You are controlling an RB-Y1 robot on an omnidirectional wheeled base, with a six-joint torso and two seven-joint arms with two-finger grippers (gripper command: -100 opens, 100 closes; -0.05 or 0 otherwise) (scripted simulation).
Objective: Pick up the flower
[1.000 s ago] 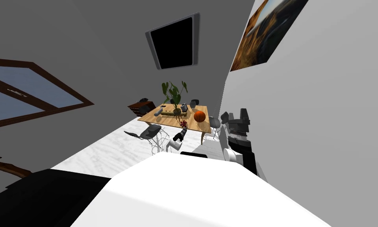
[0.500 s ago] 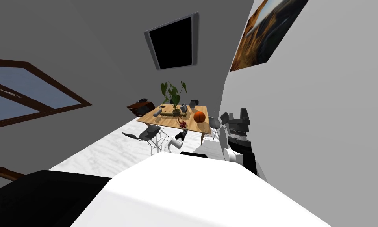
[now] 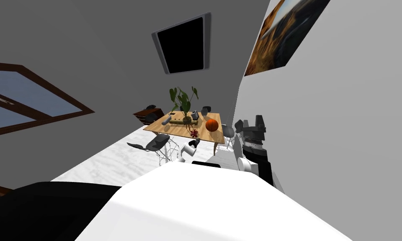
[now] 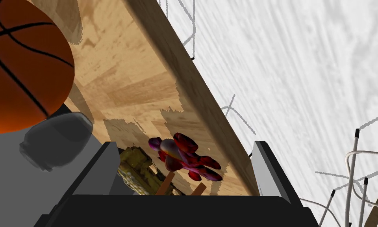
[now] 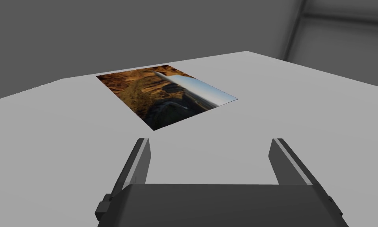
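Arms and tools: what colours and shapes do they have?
The left tool and right tool each have two thin grey flat fingers on a dark boxy body. The left arm is white with a dark wrist; the right arm is dark with pale rings.

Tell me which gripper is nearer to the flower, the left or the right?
Left. The left gripper is at the edge of the table, open, with the flower ahead of its fingers. The right gripper, open, is raised at the robot's right side, away from the table.
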